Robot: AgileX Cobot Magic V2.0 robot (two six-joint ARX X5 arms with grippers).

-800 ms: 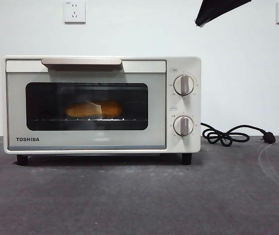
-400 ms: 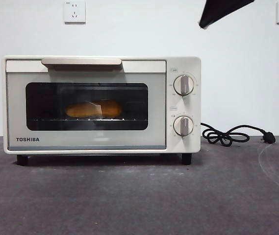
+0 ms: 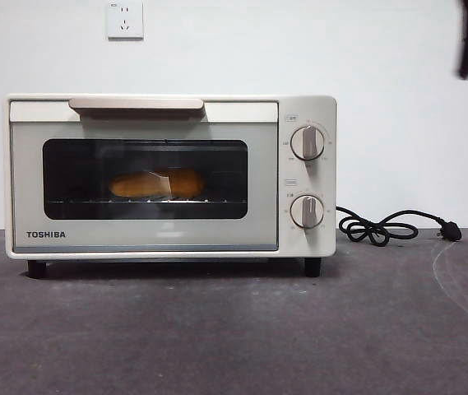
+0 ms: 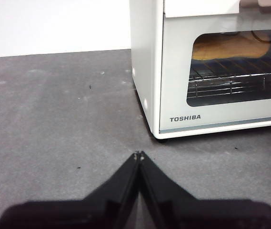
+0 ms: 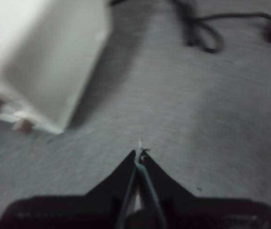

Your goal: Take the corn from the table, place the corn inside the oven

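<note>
Corn [image 3: 156, 183] in oven [image 3: 308, 177], door shut — both my grippers [image 4: 138, 155] [image 5: 139, 153] closed, empty; keep clear, w/o bumping.

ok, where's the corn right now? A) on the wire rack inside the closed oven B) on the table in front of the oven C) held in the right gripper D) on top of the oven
A: the corn shows through the dark window of the oven, lying on the wire rack behind the shut door; both the left gripper and the right gripper have their jaws closed on nothing.
</note>
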